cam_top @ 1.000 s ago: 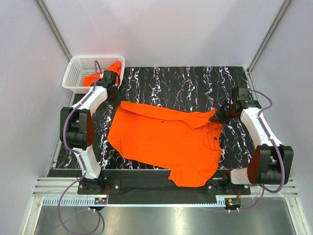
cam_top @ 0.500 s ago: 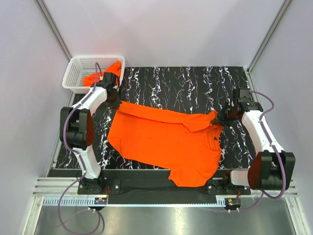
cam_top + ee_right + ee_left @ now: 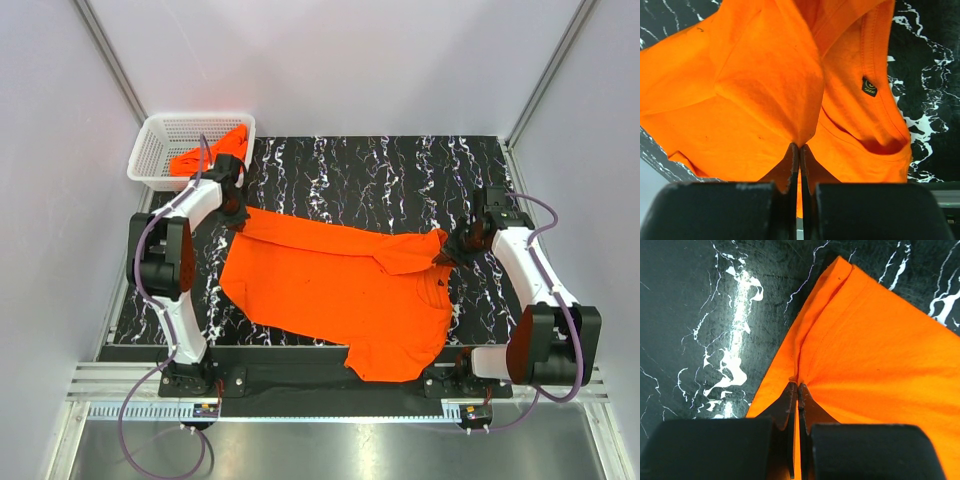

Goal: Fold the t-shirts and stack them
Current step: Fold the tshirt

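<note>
orange t-shirt [image 3: 330, 290] part-folded on table, second t-shirt [image 3: 195, 160] crumpled

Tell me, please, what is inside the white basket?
A crumpled orange t-shirt lies in the basket; the left arm covers part of it, so any others underneath cannot be seen.

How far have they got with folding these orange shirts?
Early on. No folded stack is visible. In hand: the left gripper and right gripper each pinch the far edge of the t-shirt spread on the table, a strip already turned over. Left: finishing that fold, plus the bunched t-shirt in the basket.
</note>
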You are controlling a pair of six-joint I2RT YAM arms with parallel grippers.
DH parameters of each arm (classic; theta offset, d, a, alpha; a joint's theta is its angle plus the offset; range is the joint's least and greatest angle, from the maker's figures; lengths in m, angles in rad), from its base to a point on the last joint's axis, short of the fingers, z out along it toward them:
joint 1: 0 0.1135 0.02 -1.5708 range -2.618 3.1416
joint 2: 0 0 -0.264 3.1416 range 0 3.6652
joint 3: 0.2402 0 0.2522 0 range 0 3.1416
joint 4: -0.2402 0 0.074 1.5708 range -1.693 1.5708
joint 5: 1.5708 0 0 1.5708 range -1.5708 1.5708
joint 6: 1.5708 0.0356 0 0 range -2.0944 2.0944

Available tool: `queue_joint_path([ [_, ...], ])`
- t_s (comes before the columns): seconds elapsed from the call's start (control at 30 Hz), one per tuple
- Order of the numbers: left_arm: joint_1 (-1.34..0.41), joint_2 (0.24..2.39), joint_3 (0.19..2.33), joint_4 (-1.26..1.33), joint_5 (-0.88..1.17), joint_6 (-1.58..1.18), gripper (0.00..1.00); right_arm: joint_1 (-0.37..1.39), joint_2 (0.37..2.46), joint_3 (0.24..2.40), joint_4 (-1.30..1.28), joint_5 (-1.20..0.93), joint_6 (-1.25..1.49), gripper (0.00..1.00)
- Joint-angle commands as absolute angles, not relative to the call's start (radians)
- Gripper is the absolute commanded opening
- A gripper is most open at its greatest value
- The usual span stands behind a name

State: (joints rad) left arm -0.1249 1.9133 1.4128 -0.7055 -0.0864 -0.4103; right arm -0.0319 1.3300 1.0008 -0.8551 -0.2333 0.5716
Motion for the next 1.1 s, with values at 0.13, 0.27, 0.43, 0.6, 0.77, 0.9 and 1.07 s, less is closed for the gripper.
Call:
queue_joint_path([
  [0.13, -0.115, 1.94, 1.416, -0.693, -0.118, -0.393, 0.0, -0.04, 1.341, 0.976, -0.859, -0.201, 0.558, 0.0],
  [0.27, -0.115, 1.951, 1.413, -0.693, -0.118, -0.391, 0.0, -0.04, 1.328, 0.942, -0.873, -0.195, 0.577, 0.01],
  [0.43, -0.115, 1.933, 1.404, -0.698, -0.141, -0.39, 0.01, -0.04, 1.281, 0.885, -0.928, -0.193, 0.643, 0.03],
  [0.6, -0.115, 1.902, 1.408, -0.706, -0.144, -0.396, 0.08, -0.04, 1.259, 0.824, -0.939, -0.209, 0.67, 0.07],
  [0.77, -0.117, 1.904, 1.422, -0.715, -0.121, -0.4, 0.13, -0.041, 1.298, 0.816, -0.905, -0.218, 0.683, 0.11],
  [0.9, -0.115, 1.861, 1.414, -0.733, -0.11, -0.408, 0.28, -0.041, 1.344, 0.862, -0.911, -0.227, 0.652, 0.4],
  [1.07, -0.117, 1.749, 1.391, -0.738, -0.097, -0.417, 0.49, -0.049, 1.364, 0.99, -0.911, -0.135, 0.574, 0.73],
])
